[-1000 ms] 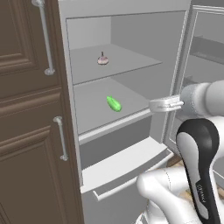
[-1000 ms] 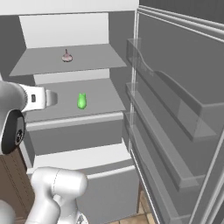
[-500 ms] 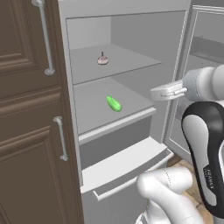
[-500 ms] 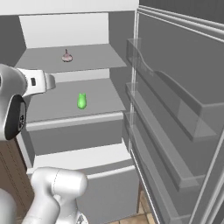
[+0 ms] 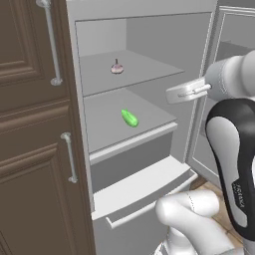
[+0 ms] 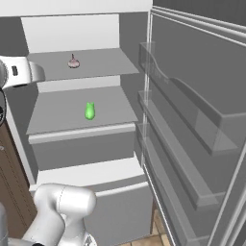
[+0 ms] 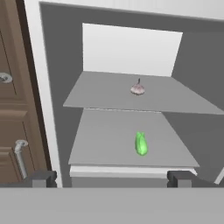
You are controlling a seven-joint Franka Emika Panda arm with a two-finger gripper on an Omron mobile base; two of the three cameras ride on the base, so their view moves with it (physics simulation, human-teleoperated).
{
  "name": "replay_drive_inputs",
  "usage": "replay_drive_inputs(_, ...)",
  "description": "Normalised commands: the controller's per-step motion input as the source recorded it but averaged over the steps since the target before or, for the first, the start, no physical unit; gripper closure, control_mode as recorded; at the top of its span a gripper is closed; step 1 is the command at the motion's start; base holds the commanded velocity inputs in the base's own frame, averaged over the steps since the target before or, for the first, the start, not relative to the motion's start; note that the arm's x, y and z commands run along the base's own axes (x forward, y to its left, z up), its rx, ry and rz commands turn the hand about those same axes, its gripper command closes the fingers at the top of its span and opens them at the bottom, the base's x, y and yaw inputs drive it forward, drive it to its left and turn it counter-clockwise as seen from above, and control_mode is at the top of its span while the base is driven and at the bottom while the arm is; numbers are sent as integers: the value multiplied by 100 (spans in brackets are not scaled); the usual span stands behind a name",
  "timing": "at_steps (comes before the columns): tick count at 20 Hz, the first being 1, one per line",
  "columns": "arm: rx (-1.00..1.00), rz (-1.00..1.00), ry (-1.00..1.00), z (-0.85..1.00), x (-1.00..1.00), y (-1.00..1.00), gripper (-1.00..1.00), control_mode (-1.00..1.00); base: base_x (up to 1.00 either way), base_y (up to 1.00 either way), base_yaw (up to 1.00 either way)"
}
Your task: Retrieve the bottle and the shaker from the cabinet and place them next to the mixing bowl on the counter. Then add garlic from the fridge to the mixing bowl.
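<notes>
Gripper (image 7: 112,177) spread open outside the open fridge (image 6: 129,72), and there's the garlic (image 7: 137,89) on the upper shelf, well beyond the fingertips, above the green vegetable (image 7: 141,144).

A: Fridge (image 5: 149,45) interior: matt grey, smooth, plastic-looking shelves. Door bins (image 6: 192,120): clear, glassy.

B: Noted. Cabinet doors (image 5: 30,149): dark brown wood, panelled, low sheen; bar handles (image 5: 69,157) brushed metal.

A: Garlic (image 7: 137,89): pale pinkish, dull skin. Green vegetable (image 7: 141,144): smooth, slightly glossy.

B: Robot arm (image 5: 234,149): glossy white and black shell.
</notes>
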Motion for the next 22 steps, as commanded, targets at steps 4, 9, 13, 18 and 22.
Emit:
replay_drive_inputs(4,0,0,0,0,-4,3,-100,-100,0,0,0)
replay_drive_inputs(9,0,0,0,0,7,0,-100,-100,0,0,0)
replay_drive_inputs(13,0,0,1,7,2,0,-100,-100,0,0,0)
replay_drive_inputs(18,0,0,10,16,0,0,-100,-100,0,0,0)
replay_drive_inputs(22,0,0,9,5,0,0,-100,-100,0,0,0)
